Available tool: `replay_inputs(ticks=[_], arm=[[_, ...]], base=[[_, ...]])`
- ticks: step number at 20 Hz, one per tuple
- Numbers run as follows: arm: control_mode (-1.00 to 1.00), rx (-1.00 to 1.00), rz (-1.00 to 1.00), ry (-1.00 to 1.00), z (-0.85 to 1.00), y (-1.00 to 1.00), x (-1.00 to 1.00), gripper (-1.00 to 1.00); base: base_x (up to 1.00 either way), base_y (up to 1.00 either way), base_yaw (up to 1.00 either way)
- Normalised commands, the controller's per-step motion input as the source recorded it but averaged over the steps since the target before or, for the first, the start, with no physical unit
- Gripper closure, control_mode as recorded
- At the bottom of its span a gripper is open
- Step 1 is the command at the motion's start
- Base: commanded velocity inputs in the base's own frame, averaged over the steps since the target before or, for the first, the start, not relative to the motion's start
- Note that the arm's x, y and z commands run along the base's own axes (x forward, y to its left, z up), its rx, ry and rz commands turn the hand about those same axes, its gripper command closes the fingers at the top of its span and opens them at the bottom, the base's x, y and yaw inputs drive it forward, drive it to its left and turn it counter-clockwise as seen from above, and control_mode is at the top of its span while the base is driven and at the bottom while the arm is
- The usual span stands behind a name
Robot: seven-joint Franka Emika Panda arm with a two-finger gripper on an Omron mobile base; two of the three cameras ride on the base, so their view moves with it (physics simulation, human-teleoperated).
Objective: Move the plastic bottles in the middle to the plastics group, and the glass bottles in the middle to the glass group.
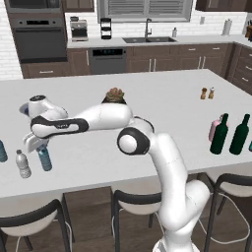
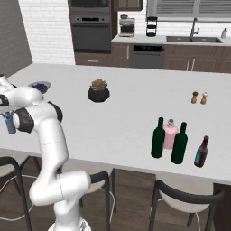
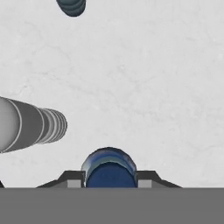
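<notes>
My gripper [image 1: 41, 146] is shut on the small blue-tinted plastic bottle [image 1: 45, 159] at the counter's left end, low over the white top. In the hand view the bottle's blue cap [image 3: 109, 168] sits between the finger tips of the gripper [image 3: 109, 178]. Close beside it stand the plastics group: a clear greyish white-capped bottle [image 1: 22, 164] [image 3: 30, 124] and a teal bottle [image 1: 2, 151] [image 3: 72, 6]. At the far right two dark green wine bottles [image 1: 219, 134] [image 1: 240, 134] and the pink bottle [image 1: 214, 129] stand together.
A potted plant [image 1: 114, 96] sits mid-counter, and salt and pepper shakers [image 1: 207, 93] stand at the back right. A small brown bottle [image 2: 201, 152] is next to the green ones. A dark bowl [image 2: 39, 85] lies far left. Stools [image 1: 133, 206] line the near edge.
</notes>
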Motion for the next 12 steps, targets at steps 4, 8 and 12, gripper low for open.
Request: replay_inputs(ticks=[4, 8, 12], arm=[[-1.0, 0.0, 0.0, -0.22, -0.89, 0.01, 0.07, 1.0], [-1.0, 0.07, 0.0, -0.33, -0.48, 0.0, 0.04, 1.0], [-1.0, 0.27, 0.0, -0.28, 0.03, -0.07, -0.1, 1.0]], base=[[0.0, 0.0, 0.0], [0.0, 0.0, 0.0], [0.0, 0.0, 0.0]])
